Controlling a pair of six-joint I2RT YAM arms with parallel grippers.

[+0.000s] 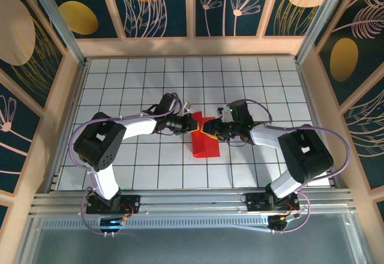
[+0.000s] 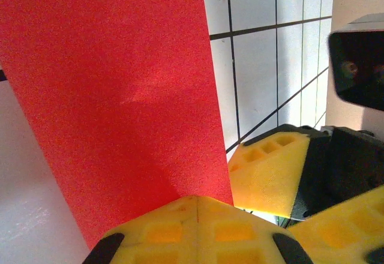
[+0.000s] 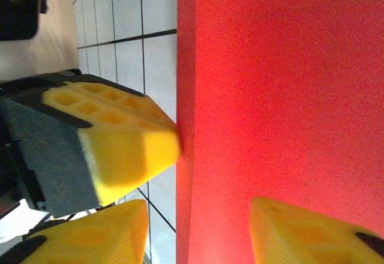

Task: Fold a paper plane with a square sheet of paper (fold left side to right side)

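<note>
Nothing readable shows anywhere. The square sheet of paper (image 1: pixel 206 147) is plain red, the table (image 1: pixel 180 78) bears only dark grid lines, and the wall panels (image 1: pixel 156 6) at twelve o'clock carry drawn leaves and flowers.

In the top view, the square sheet of paper (image 1: pixel 206 147) was partly raised off the table (image 1: pixel 180 84) at mid-frame. The left gripper (image 1: pixel 192 122) met its upper left corner and the right gripper (image 1: pixel 212 130) its left edge, the two just beside each other. In the right wrist view, the sheet's left edge ran up between that gripper's fingers (image 3: pixel 300 231).
</note>
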